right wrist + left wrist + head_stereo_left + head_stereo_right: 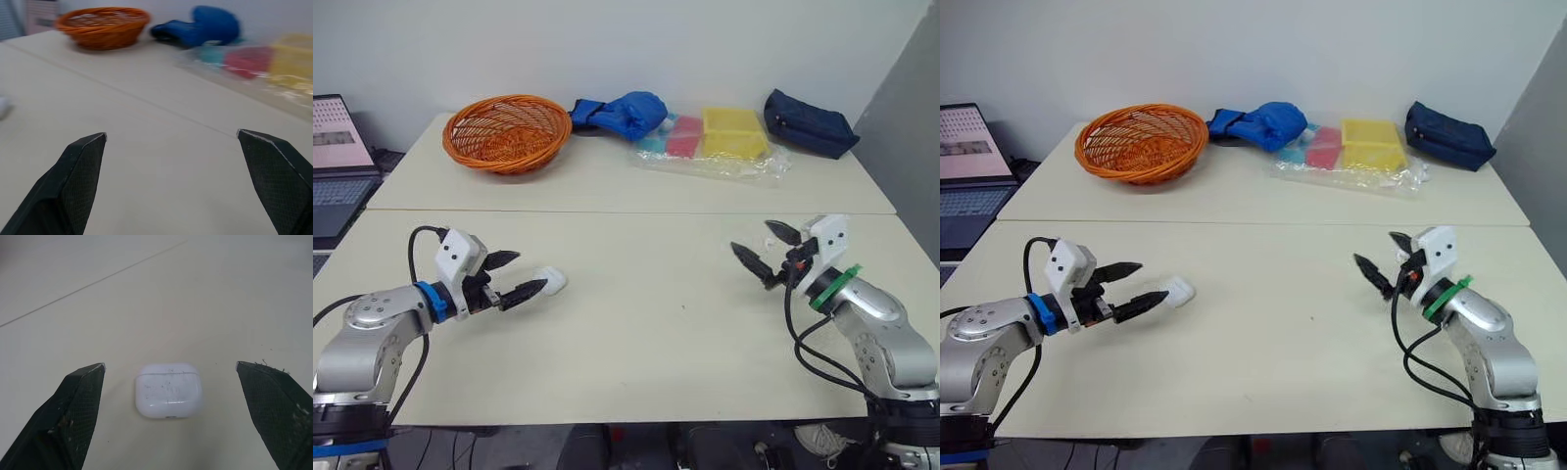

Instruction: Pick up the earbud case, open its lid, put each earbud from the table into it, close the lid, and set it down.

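At the lower left of the head view my left gripper is spread wide, low over the table — the closed white case lies flat beyond its fingers, touching neither. At the right, my right gripper gapes wide too, holding nothing.

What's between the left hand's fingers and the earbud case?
Nothing but bare beige tabletop: the left wrist view shows the white rounded earbud case lying beyond the open fingers of the left hand.
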Motion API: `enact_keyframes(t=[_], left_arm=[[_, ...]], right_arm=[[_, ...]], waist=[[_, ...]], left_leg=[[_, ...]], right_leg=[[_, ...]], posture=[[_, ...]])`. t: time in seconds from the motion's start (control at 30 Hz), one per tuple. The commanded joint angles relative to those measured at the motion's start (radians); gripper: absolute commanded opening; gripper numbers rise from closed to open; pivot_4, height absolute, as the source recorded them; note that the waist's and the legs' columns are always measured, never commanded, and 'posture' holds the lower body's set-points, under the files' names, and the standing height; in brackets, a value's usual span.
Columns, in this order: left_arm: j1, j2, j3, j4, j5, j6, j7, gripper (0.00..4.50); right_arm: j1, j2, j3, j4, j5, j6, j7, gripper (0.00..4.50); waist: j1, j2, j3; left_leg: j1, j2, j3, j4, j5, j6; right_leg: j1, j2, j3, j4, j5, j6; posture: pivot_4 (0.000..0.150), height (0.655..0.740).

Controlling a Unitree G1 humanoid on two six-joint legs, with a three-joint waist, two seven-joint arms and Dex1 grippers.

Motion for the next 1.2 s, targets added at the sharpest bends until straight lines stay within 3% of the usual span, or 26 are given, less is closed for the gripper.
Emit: enact_keyframes(t=[0.03,0.43,0.83,0.93,1.07,1.2], left_arm=[[-0.038,-0.024,-0.036,0.043,0.037,-0.031,0.000,4.48],[-0.106,-0.056,-0.104,0.239,0.137,-0.116,-0.036,4.48],[-0.123,-0.114,-0.141,0.288,0.193,-0.174,-0.026,4.48],[-0.114,-0.115,-0.134,0.284,0.193,-0.186,-0.037,3.96],[-0.118,-0.123,-0.133,0.290,0.193,-0.191,-0.035,2.81],[-0.137,-0.133,-0.135,0.290,0.202,-0.235,-0.034,2.73]], right_arm=[[-0.070,-0.032,0.081,-0.090,0.104,0.080,0.135,4.50],[-0.151,-0.057,0.142,-0.151,0.152,0.175,0.175,4.50],[-0.184,-0.064,0.123,-0.138,0.173,0.215,0.171,4.50],[-0.182,-0.068,0.122,-0.136,0.173,0.216,0.173,4.50],[-0.177,-0.065,0.127,-0.142,0.174,0.217,0.168,4.50],[-0.175,-0.069,0.131,-0.131,0.159,0.204,0.173,4.50]], waist=[[0.000,0.000,0.000],[0.001,0.000,0.000],[0.003,0.000,0.000],[0.003,0.000,0.000],[0.003,0.000,0.000],[0.003,0.000,0.000]], left_leg=[[0.000,0.000,-0.001,0.000,0.000,0.000],[-0.002,0.000,-0.001,0.001,0.000,0.000],[-0.001,0.000,-0.002,0.001,0.000,0.000],[-0.001,0.000,-0.001,0.002,0.000,0.000],[-0.001,0.000,-0.001,0.002,0.000,0.000],[-0.001,0.000,-0.001,0.002,0.000,0.000]], right_leg=[[0.000,0.000,0.000,0.000,0.000,0.000],[-0.001,0.001,-0.002,0.000,0.000,0.000],[0.000,0.001,-0.002,0.001,0.000,0.000],[0.000,0.001,-0.002,0.001,0.001,0.001],[0.000,0.001,-0.002,0.001,0.001,0.001],[0.000,0.001,-0.002,0.001,0.001,0.001]], posture=[[0.150,0.7400],[0.150,0.7400],[0.150,0.7400],[0.150,0.7400],[0.150,0.7400],[0.150,0.7400]])
